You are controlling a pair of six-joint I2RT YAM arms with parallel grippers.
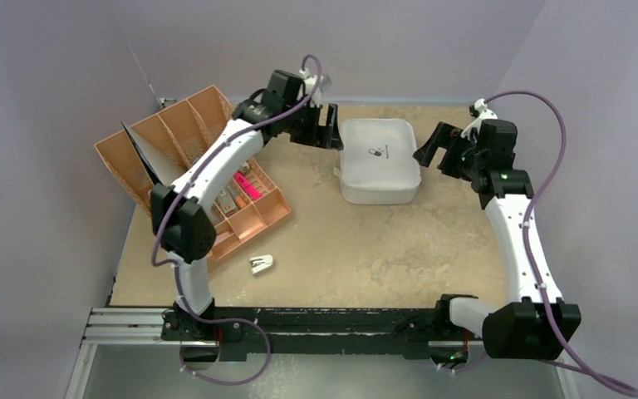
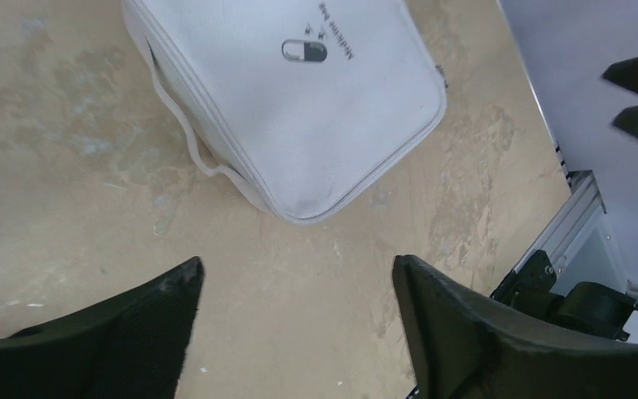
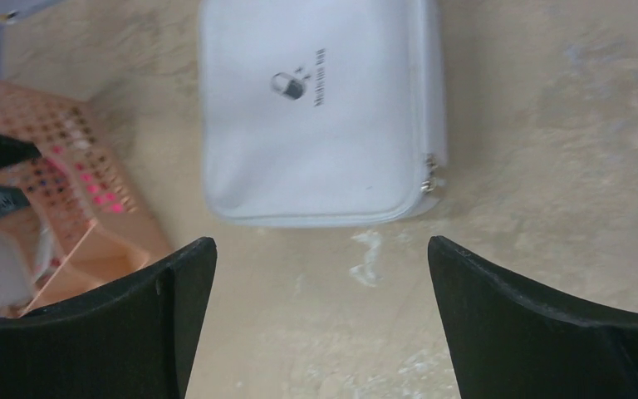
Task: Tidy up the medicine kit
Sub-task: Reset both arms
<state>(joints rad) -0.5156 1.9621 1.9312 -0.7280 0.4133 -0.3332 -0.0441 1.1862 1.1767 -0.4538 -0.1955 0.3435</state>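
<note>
Table (image 1: 382, 249) lies open before the kit (image 1: 380, 162); trays (image 1: 184, 133) crowd the left; left gripper (image 1: 330, 133) and right gripper (image 1: 434, 154) flank the kit.

Arms (image 1: 216, 158) white, joints black, cables (image 1: 562, 137) purple; left claw (image 2: 295, 264), right claw (image 3: 320, 243) black.

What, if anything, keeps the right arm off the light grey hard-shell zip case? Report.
Probably nothing; yes, it looks reachable. The right arm hangs beside the closed light grey zip case, jaws open, only bare table between.
</note>
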